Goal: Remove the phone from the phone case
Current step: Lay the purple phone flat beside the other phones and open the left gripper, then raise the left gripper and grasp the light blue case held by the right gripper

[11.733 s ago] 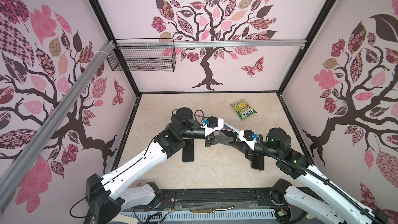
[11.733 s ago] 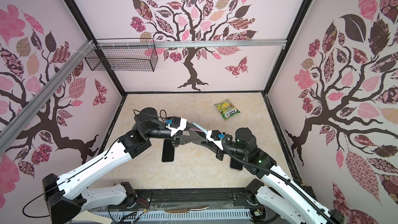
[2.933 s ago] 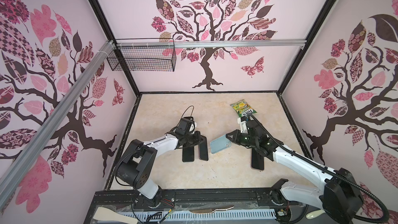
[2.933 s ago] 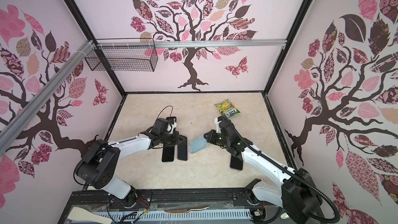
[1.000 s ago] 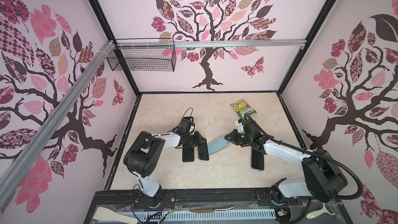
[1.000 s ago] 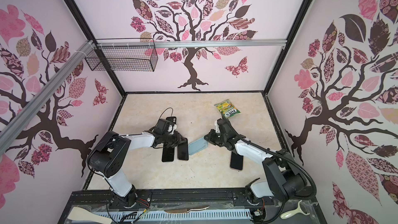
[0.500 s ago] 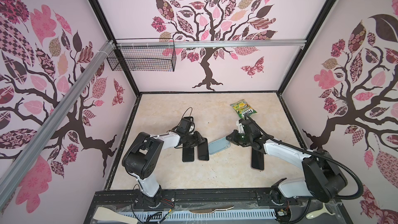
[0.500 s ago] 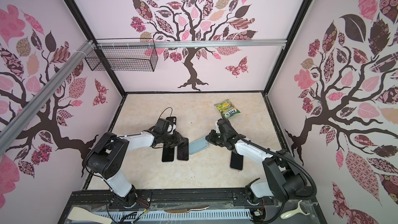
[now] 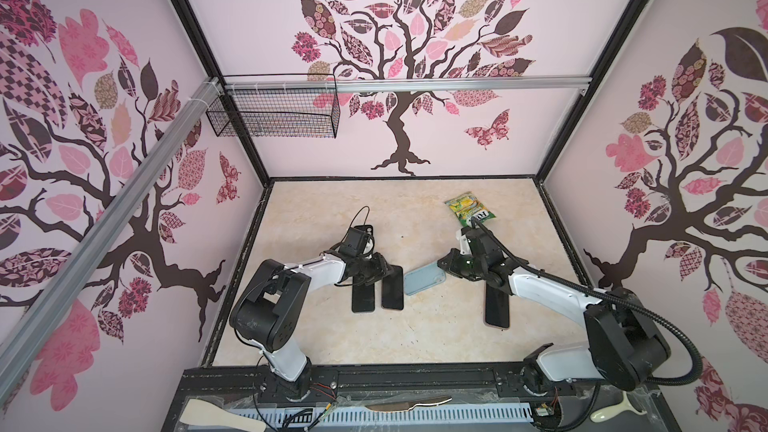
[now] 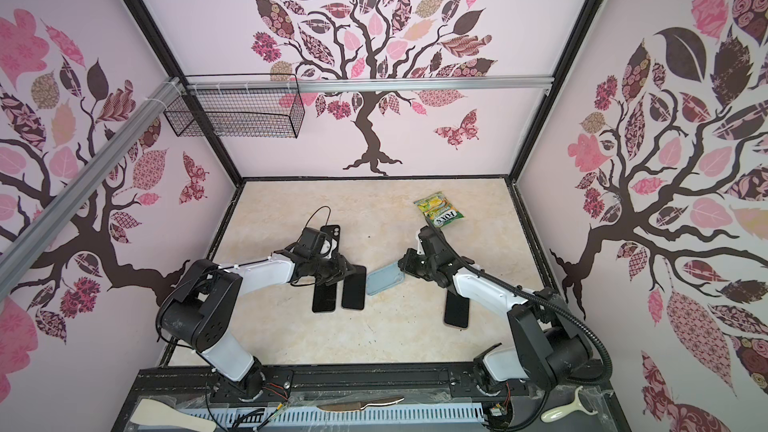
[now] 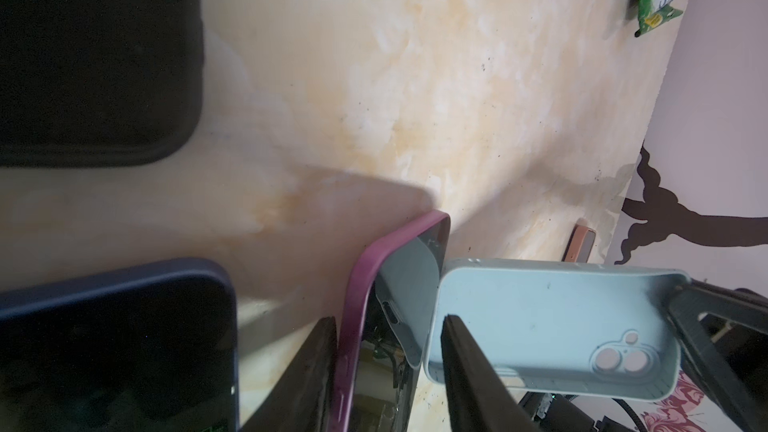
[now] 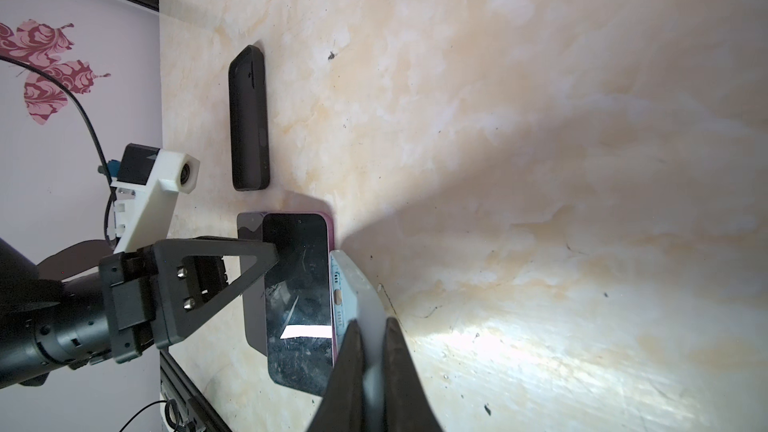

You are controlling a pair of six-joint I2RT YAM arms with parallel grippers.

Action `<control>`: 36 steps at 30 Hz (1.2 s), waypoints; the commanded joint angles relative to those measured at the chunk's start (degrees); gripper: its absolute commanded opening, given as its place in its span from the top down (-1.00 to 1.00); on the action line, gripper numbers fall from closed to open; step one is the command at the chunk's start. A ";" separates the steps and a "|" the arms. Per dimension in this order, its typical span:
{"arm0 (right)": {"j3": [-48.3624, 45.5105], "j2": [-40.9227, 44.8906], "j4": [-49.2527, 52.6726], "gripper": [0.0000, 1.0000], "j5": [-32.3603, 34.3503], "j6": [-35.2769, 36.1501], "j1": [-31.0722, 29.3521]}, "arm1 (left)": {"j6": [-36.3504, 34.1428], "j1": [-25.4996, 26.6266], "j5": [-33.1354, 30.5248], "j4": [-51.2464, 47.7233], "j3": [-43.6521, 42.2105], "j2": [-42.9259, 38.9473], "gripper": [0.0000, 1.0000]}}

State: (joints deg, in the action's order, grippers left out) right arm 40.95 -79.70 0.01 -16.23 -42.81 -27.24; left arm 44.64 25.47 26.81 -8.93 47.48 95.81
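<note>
I'm pinching matte blue case (image 11: 540,317), right gripper (image 12: 372,324) clamped; glossy purple-rimmed phone (image 11: 409,276) lying inside left gripper (image 11: 388,320) jaws (parted)

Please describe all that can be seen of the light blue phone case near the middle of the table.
The light blue phone case is empty. Its hollow inner side faces the left wrist camera, with a raised rim all round and a camera cutout near one end. It looks like matte soft plastic with small dark specks. The right gripper is shut on the rim at the cutout end, seemingly lifting that end. The other end meets the purple-edged phone on the table.
</note>
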 commanded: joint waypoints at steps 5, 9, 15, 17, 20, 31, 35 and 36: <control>2.38 -1.59 1.31 1.00 1.55 2.17 0.61 | -0.35 -0.16 -0.62 -0.17 0.38 -3.24 0.12; 2.91 -2.53 1.18 1.00 1.46 2.84 0.91 | 0.06 -0.08 -0.79 -0.30 -0.52 -4.28 0.11; 3.69 -4.17 0.93 1.00 1.02 3.41 1.34 | 0.27 0.10 -0.90 -0.34 -1.51 -5.05 0.11; 4.05 -4.53 0.82 1.00 0.94 3.51 1.40 | 0.27 0.10 -0.97 -0.31 -1.77 -4.98 0.12; 4.36 -4.85 0.92 1.00 0.96 3.93 1.65 | 0.42 0.19 -1.06 -0.26 -2.02 -4.93 0.11; 4.77 -5.23 1.22 1.00 0.82 4.49 2.11 | 0.36 0.20 -0.97 0.06 -2.04 -3.23 0.11; 4.84 -5.25 1.22 1.00 0.67 4.53 2.19 | 0.27 0.19 -1.06 0.08 -2.14 -3.04 0.11; 4.77 -5.35 1.22 1.00 0.67 4.57 2.24 | 0.18 0.19 -1.06 0.04 -2.14 -3.17 0.12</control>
State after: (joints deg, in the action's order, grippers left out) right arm 44.23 -83.57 0.21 -15.99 -38.96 -25.41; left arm 45.06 25.54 25.78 -9.54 46.59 91.94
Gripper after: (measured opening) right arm 0.103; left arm 0.442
